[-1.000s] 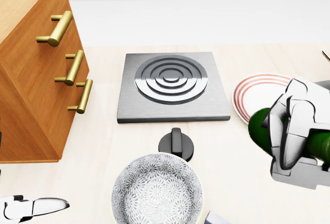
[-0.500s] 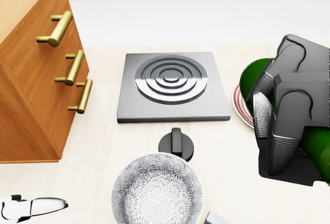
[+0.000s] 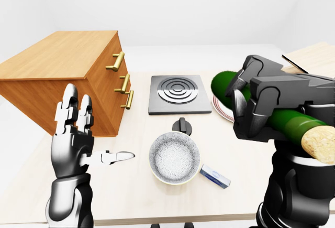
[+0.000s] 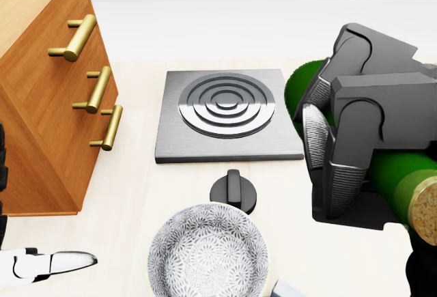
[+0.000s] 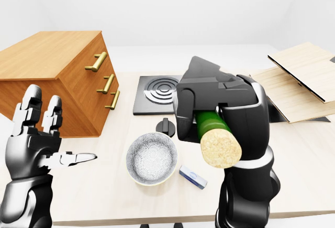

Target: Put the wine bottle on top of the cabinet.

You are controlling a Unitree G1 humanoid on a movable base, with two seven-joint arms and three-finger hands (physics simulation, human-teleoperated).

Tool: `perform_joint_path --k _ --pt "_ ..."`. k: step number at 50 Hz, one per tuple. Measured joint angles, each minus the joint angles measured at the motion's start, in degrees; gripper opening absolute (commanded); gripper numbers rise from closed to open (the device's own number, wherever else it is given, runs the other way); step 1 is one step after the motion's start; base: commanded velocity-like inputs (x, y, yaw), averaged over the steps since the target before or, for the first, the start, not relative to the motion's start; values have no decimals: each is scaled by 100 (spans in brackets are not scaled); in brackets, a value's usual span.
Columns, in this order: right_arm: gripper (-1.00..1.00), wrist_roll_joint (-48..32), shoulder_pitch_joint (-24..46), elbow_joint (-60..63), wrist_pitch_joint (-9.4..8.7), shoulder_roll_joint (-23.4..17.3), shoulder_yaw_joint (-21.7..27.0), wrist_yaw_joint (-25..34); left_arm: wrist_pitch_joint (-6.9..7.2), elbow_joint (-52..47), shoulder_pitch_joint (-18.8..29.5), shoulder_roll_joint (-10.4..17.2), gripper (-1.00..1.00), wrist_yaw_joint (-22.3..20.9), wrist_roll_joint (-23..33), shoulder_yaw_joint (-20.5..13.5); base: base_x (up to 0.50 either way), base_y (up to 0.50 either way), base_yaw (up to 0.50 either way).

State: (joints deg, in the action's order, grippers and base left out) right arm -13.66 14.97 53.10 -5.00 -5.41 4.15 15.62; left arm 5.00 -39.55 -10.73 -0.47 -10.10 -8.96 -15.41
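A green wine bottle (image 3: 285, 120) with a cork-coloured end (image 3: 319, 143) lies roughly level in the air, held above the table at the right of the left-eye view. My right hand (image 3: 256, 107) is shut on it, dark fingers wrapped around its body. The bottle's cork end (image 5: 220, 147) points toward the camera in the right-eye view. The wooden cabinet (image 3: 68, 76) with brass handles stands at the left, its flat top bare. My left hand (image 3: 78, 139) is raised beside the cabinet's lower right corner, open with fingers spread, holding nothing.
On the table lie a square hob plate (image 3: 176, 94), a black knob (image 3: 181, 126), a patterned bowl (image 3: 174, 157), a small blue-and-white packet (image 3: 214, 176) and a striped plate (image 3: 222, 110) partly hidden by the bottle. Wooden boards (image 5: 298, 84) lie at the right.
My right hand has lifted the bottle higher and carried it leftward, nearer the hob, with the cork end now showing. The left hand has risen slightly.
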Motion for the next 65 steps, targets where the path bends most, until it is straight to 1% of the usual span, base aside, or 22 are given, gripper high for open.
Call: perform_joint_path --k 13,20,33,40,47,57,65 --pt "-100 5 182 -31 0 113 -174 -63 0 452 248 82 100 172 174 237 0 0 0" --pt "-100 36 159 -26 0 182 -286 -128 0 606 414 131 100 295 289 390 0 0 0" --pt "-100 26 38 -23 0 326 -528 -200 0 968 1117 246 100 592 755 752 0 0 0" --pt "-100 12 21 -20 0 448 -708 -249 0 1432 1574 265 100 752 1011 935 0 0 0" --pt "-100 8 44 -63 0 546 -844 -293 0 2015 1924 242 100 877 1268 1116 0 0 0" --pt "-100 -20 169 -241 0 674 -1020 -331 0 2888 2268 167 100 994 1609 1336 0 0 0" --pt "-100 -61 252 -467 0 792 -1156 -338 0 3492 2433 78 100 1071 1849 1485 0 0 0"
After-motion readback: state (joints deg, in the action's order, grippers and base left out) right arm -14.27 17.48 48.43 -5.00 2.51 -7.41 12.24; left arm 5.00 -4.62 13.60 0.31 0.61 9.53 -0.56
